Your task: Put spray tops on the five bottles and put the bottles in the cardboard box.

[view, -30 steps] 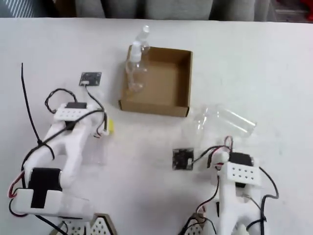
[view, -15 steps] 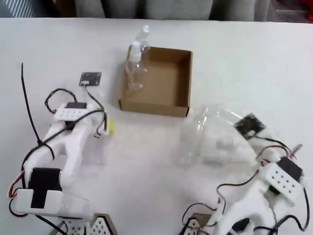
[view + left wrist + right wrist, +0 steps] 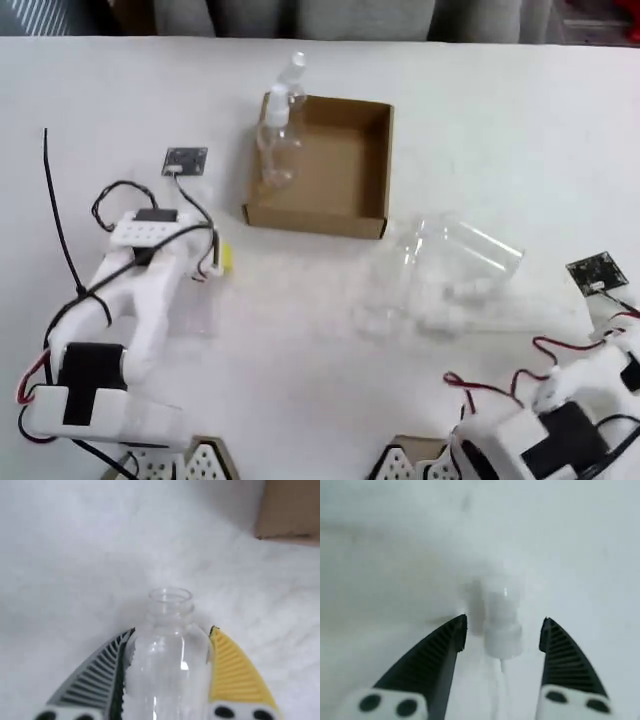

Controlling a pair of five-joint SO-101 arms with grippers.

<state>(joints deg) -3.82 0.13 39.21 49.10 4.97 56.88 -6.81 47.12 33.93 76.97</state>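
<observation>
A white table [image 3: 500, 120] carries a cardboard box [image 3: 335, 215] near its middle. Two spray-topped bottles [image 3: 275, 140] stand at the box's left wall, and clear bottles [image 3: 460, 250] lie on their sides just beside its near right corner. My left gripper [image 3: 171, 630] is clamped on an open-necked bottle [image 3: 170, 605], down on the table near the box's near left corner. My right gripper [image 3: 504, 624] is spread wide, with one finger on either side of a white spray top [image 3: 502, 632] lying on the table, apart from both.

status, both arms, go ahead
Left gripper shut on uncapped bottle. Right gripper open, straddling spray top on table. Two capped bottles at cardboard box left wall; loose bottles lie right of it.
</observation>
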